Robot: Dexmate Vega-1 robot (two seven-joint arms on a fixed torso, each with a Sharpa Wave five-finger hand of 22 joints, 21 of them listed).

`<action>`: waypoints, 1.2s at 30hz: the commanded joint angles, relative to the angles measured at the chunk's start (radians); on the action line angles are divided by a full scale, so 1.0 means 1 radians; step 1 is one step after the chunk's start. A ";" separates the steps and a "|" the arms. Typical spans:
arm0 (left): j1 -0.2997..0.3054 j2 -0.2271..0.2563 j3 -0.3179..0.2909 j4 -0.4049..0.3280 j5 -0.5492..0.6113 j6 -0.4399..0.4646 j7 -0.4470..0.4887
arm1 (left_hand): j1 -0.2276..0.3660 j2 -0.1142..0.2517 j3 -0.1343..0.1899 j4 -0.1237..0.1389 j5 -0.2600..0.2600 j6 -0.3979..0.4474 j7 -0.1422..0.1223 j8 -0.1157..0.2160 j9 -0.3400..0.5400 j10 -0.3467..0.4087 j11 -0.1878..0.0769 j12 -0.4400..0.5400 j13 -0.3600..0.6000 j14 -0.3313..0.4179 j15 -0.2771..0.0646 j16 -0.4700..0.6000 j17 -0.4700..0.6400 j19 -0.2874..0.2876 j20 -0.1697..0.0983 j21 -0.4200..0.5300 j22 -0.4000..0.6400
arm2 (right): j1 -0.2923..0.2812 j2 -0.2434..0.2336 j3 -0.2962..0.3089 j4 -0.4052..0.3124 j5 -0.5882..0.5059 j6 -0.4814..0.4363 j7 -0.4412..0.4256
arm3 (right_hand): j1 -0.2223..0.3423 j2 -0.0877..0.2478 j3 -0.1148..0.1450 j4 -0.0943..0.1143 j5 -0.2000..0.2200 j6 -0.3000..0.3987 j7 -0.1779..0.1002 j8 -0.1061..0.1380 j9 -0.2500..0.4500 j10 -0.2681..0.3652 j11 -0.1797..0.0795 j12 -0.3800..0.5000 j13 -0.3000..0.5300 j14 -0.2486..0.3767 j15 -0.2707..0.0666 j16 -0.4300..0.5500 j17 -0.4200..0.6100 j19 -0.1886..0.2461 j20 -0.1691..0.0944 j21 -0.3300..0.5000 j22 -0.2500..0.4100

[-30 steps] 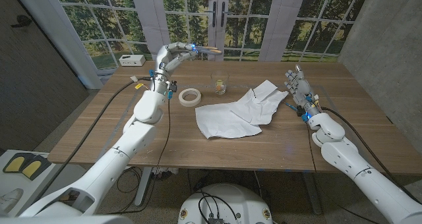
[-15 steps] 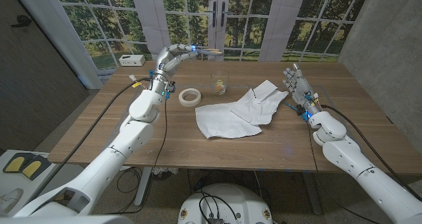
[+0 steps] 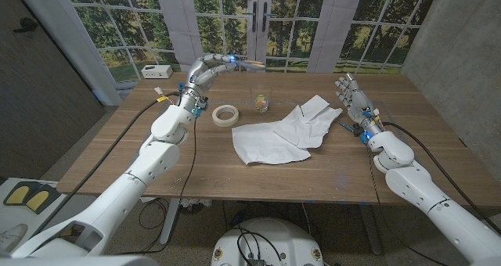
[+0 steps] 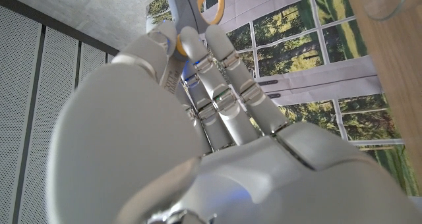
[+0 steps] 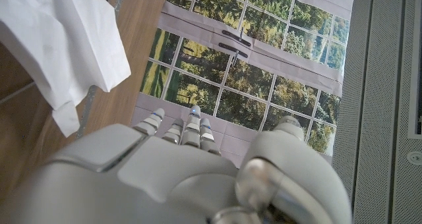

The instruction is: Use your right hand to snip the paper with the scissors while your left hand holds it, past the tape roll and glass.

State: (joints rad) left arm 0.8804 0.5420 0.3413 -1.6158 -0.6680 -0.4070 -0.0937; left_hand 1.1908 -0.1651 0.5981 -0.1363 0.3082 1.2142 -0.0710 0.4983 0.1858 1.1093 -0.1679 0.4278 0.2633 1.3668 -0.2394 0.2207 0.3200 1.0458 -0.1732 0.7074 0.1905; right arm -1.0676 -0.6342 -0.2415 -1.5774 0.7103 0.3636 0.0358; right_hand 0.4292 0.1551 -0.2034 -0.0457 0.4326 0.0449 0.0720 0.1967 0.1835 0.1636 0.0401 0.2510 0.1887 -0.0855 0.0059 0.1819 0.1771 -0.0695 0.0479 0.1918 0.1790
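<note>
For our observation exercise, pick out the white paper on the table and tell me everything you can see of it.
The paper is white and thin, crumpled, with folds and raised creases. It looks like several overlapping sheets: a broad one near the middle of the table and a smaller piece angled up toward the far right. It lies loose on the wood, beside the tape roll and glass, touching neither. No hand touches it; the right hand stands just beyond its right edge.

Even, soft indoor light; faint shadows are cast on the table point(image 3: 313, 172). Wide-angle bending is seen at head-view edges; wrist views blurred close up.
</note>
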 commanded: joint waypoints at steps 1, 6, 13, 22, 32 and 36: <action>-0.005 0.013 0.010 0.005 0.009 0.007 -0.028 | -0.002 0.011 0.011 0.000 0.007 0.009 0.004 -0.005 0.004 0.037 -0.030 0.008 0.178 0.004 0.004 0.002 0.002 -0.008 -0.009 0.008 0.003 | 0.006 -0.035 -0.015 -0.034 -0.020 -0.015 0.033 | 0.022 0.003 0.008 -0.003 0.000 0.016 0.009 0.013 0.004 0.028 0.006 0.011 0.006 0.012 0.001 0.008 0.003 0.015 -0.002 0.011 0.004; -0.012 0.008 0.020 0.033 -0.024 0.013 -0.073 | -0.002 0.011 0.012 0.000 0.008 0.010 0.003 -0.006 0.005 0.037 -0.030 0.008 0.180 0.002 0.004 0.001 0.001 -0.010 -0.008 0.008 0.002 | -0.006 -0.064 -0.018 -0.076 -0.027 -0.052 0.026 | 0.052 0.009 0.027 -0.018 -0.001 0.028 0.019 0.017 0.004 0.067 0.006 0.026 0.007 0.035 0.001 0.012 0.002 0.033 -0.001 0.017 0.004; -0.038 -0.019 0.034 0.096 -0.082 0.022 -0.148 | -0.002 0.011 0.013 0.000 0.009 0.011 0.000 -0.008 0.008 0.036 -0.029 0.008 0.183 0.001 0.003 0.000 0.000 -0.013 -0.008 0.010 0.002 | -0.034 -0.098 -0.007 -0.137 -0.011 -0.085 0.026 | 0.076 0.013 0.042 -0.029 -0.002 0.046 0.020 0.023 0.004 0.089 0.007 0.034 0.008 0.047 0.000 0.012 0.002 0.043 -0.004 0.018 0.003; -0.070 -0.041 0.044 0.153 -0.098 0.012 -0.207 | -0.001 0.011 0.016 -0.001 0.011 0.017 0.005 -0.010 0.010 0.036 -0.030 0.008 0.188 -0.001 0.003 0.000 0.000 -0.018 -0.007 0.013 0.001 | -0.062 -0.164 0.010 -0.238 -0.061 -0.118 0.002 | 0.093 0.018 0.055 -0.035 -0.003 0.046 0.023 0.021 0.004 0.087 0.014 0.033 0.008 0.053 -0.001 0.011 0.002 0.059 0.000 0.022 0.003; -0.072 -0.046 0.047 0.146 -0.089 0.006 -0.212 | 0.000 0.010 0.018 -0.001 0.012 0.024 0.006 -0.012 0.012 0.035 -0.029 0.008 0.191 -0.002 0.003 0.001 0.000 -0.021 -0.007 0.017 0.001 | -0.070 -0.199 0.025 -0.271 -0.086 -0.148 -0.008 | 0.135 0.019 0.085 -0.052 -0.009 0.039 0.019 0.014 0.004 0.120 -0.004 0.044 0.008 0.111 -0.005 0.020 0.003 0.072 0.044 0.020 0.003; -0.075 -0.043 0.050 0.144 -0.082 -0.001 -0.224 | -0.001 0.010 0.018 -0.002 0.012 0.026 0.009 -0.013 0.012 0.035 -0.028 0.007 0.192 -0.001 0.003 0.001 0.000 -0.023 -0.006 0.018 0.001 | -0.081 -0.218 0.033 -0.303 -0.110 -0.178 -0.041 | 0.155 0.017 0.097 -0.061 -0.011 0.048 0.025 0.016 0.004 0.142 0.010 0.051 0.008 0.116 -0.001 0.017 0.003 0.076 0.051 0.019 0.003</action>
State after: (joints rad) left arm 0.8147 0.5018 0.3849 -1.4776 -0.7547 -0.3913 -0.2842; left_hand 1.1882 -0.1640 0.6024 -0.1406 0.3161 1.2328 -0.0644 0.4864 0.1933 1.1093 -0.1679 0.4258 0.2632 1.3667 -0.2394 0.2207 0.3203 1.0265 -0.1645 0.7214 0.1907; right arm -1.1295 -0.8092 -0.2251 -1.8225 0.6362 0.2291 0.0300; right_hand 0.5606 0.1779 -0.1156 -0.1015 0.4250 0.0857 0.0910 0.2089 0.1835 0.2828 0.0451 0.2893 0.1932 0.0165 0.0003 0.1973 0.1771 0.0027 0.0852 0.2127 0.1789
